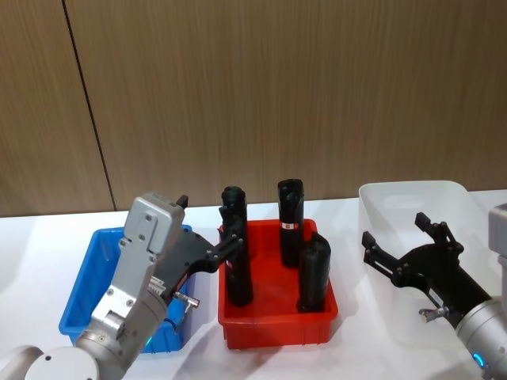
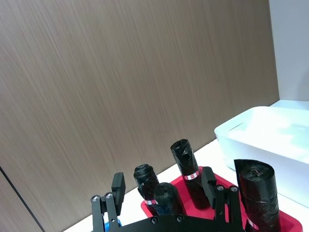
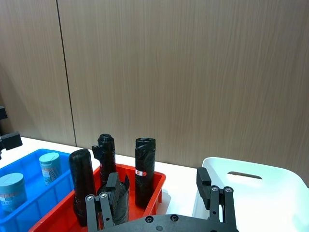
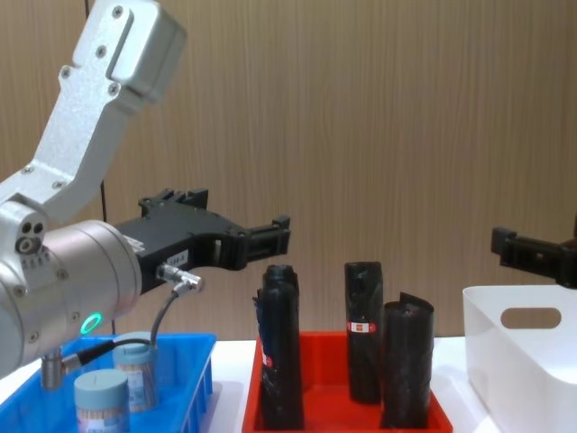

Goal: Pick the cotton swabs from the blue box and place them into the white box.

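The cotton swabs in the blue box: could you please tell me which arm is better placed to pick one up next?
Likely left. The left gripper hangs with open jaws just by the blue box holding the cotton swabs; the right gripper is over the white box, with the red tray between.

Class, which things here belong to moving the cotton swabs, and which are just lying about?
Job: clear plastic cotton swab jars with dusty-blue lids; bright blue shallow plastic box; white plastic box; left gripper, right gripper, both open.
Lying about: red plastic tray; tall black rolls.
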Robot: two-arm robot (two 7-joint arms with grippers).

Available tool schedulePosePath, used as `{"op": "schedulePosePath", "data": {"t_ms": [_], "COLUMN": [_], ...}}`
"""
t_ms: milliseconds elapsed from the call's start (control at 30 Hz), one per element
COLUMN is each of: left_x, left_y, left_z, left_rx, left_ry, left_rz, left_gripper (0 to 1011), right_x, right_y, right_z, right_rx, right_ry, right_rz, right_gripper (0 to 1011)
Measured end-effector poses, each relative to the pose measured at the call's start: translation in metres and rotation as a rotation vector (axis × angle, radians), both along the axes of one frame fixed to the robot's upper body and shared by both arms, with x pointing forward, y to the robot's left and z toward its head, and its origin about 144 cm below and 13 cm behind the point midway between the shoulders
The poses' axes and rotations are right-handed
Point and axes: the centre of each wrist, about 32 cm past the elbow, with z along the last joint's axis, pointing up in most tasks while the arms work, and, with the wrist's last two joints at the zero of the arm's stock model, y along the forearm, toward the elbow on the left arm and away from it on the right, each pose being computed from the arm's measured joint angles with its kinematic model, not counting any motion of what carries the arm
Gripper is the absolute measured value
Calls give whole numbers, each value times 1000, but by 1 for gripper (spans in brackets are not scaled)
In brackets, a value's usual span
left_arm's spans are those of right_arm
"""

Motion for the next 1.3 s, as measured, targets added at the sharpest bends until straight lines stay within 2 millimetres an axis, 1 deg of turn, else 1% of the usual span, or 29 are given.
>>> {"op": "schedulePosePath", "data": {"t_ms": [400,733,1300], "left_x": [6,10,12], "left_y": [6,15,36], "left_z": [3,2,-8], "left_rx": [-27,-67,-134], "left_ry": [31,84,256], "left_rz": [21,94,242], "left_gripper": [1004,1004,1004], "right_x": [0,0,0], "right_y": [0,0,0], "right_z": [0,0,0], "right_rx": [0,0,0], "right_ry": [0,0,0], "right_rz": [0,0,0], "right_gripper": [1002,1002,1002]}}
